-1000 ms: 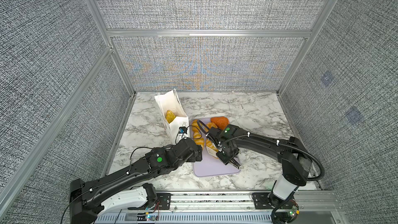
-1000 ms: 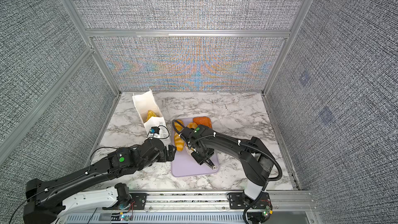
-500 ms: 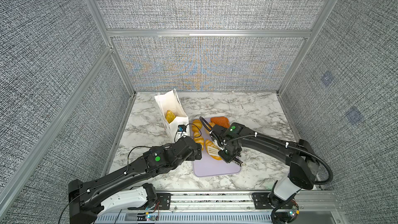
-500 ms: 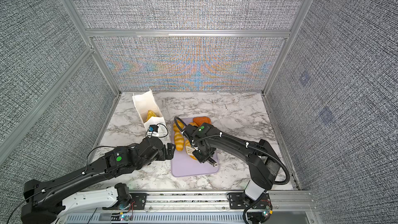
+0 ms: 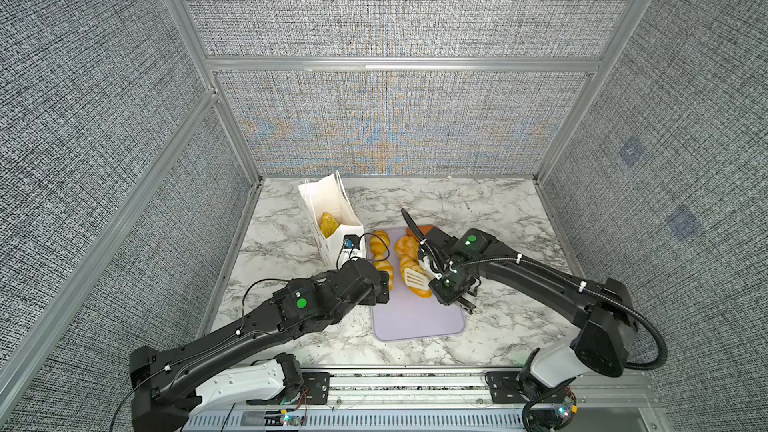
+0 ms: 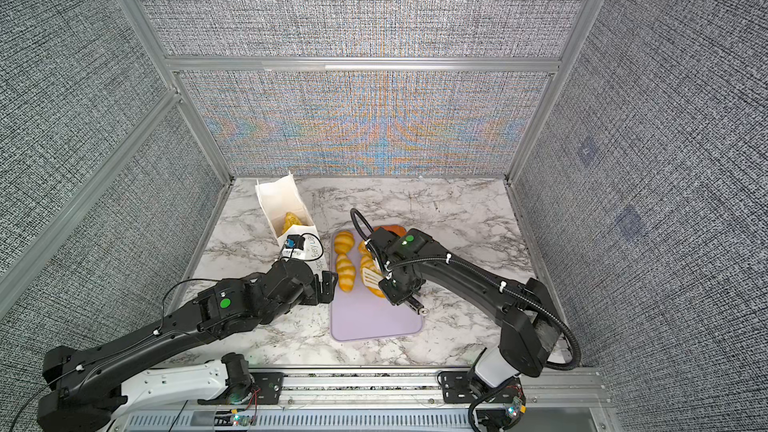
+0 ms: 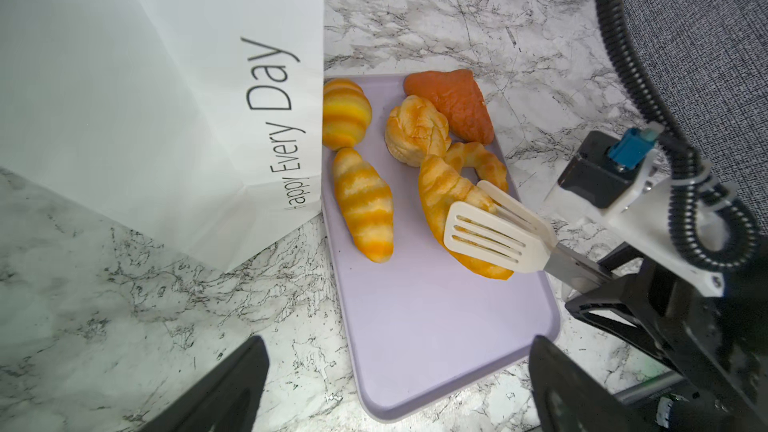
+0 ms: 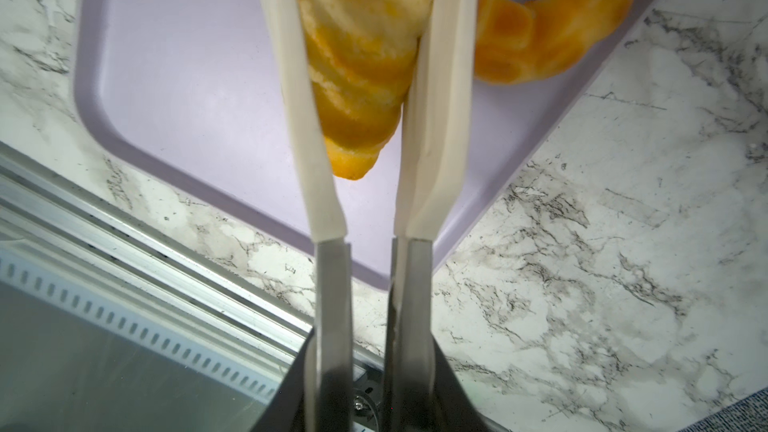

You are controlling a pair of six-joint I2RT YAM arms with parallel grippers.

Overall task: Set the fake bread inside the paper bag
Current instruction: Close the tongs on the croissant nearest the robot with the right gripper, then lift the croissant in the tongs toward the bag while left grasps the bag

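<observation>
I've got the right jaws clenched on the tongs [image 8: 432,118]. The tong blades out past the jaw tips pinch a croissant [image 8: 357,56] from both sides, and I can't tell if it's off the tray [image 8: 187,76]. A ring doughnut [image 8: 540,35] sits just beside one blade. The tray edge and bare worktop [image 8: 582,243] lie under the tong handles. Left jaws are released, wide, with nothing between them. Ahead of them I see bare tray surface and open worktop beside it. The paper bag [image 7: 166,97] stands ahead of the left jaws, right at the tray's long edge, mouth up, with one pastry [image 5: 328,224] inside. A striped croissant [image 7: 363,205] lies between the bag and the tongs.
</observation>
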